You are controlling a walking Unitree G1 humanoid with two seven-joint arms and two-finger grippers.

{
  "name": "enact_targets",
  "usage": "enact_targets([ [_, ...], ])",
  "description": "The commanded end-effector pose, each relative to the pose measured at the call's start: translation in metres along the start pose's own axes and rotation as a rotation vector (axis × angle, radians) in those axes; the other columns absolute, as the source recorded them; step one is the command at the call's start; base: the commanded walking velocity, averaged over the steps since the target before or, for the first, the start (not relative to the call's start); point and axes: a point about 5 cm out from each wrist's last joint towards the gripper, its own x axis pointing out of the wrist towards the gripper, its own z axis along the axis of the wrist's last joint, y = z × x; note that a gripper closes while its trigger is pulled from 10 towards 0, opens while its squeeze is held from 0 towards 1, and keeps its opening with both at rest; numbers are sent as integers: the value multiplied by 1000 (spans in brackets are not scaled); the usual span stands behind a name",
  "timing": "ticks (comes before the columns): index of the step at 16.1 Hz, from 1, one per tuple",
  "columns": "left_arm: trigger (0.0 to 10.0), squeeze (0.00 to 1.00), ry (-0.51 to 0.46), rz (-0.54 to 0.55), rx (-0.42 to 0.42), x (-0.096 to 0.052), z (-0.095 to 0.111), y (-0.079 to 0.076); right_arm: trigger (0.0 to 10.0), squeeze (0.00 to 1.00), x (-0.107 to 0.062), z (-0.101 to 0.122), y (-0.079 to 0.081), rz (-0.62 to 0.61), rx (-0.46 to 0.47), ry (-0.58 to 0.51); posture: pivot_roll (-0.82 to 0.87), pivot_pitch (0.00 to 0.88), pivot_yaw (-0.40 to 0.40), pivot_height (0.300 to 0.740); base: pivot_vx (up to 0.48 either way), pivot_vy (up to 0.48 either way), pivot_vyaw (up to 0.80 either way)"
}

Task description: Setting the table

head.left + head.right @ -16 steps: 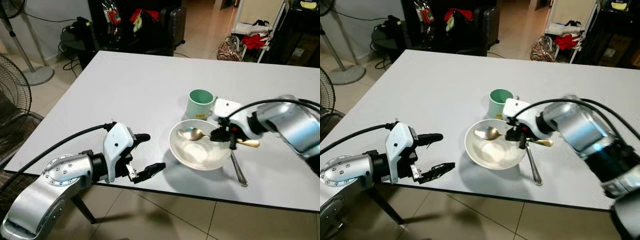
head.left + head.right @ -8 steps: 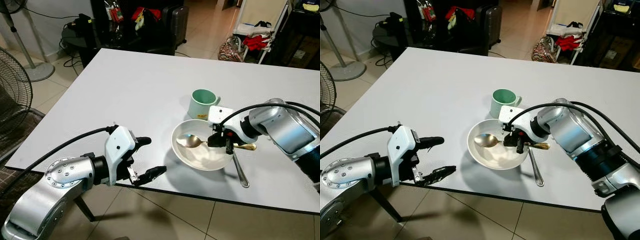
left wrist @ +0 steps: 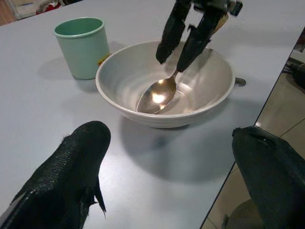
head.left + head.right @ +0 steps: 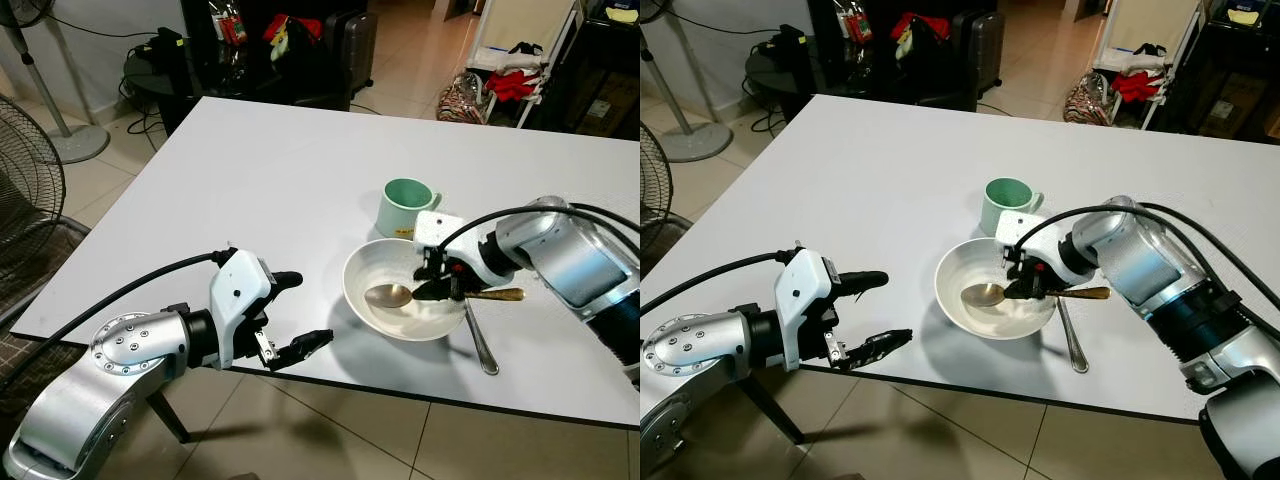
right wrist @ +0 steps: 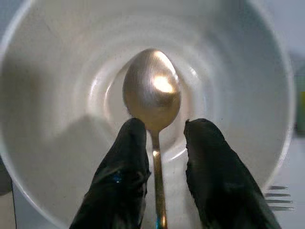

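right claw [image 4: 432,287] releases gold spoon [image 4: 390,295] into bowl [image 4: 365,270].

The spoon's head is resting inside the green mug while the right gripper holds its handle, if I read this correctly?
Not quite: the spoon's head rests inside the white bowl, not the green mug behind it. The right gripper doesn't hold its handle either, as the right wrist view shows.

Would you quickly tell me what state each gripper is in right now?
Left gripper: open, holding nothing, at the table's near edge.
Right gripper: open around the gold spoon, whose head rests in the white bowl.
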Motion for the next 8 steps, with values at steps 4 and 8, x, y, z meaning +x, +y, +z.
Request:
enact_targets([
  [4,10000,357,-1,7,14,0,1,-1,10000,1000,-64,10,-18,-298,201,-218,-111,0,-37,740,0,0,0],
  [8,10000,369,1,44,21,4,-2,0,10000,1000,-77,-40,-19,-608,569,-232,-122,0,-40,740,0,0,0],
])
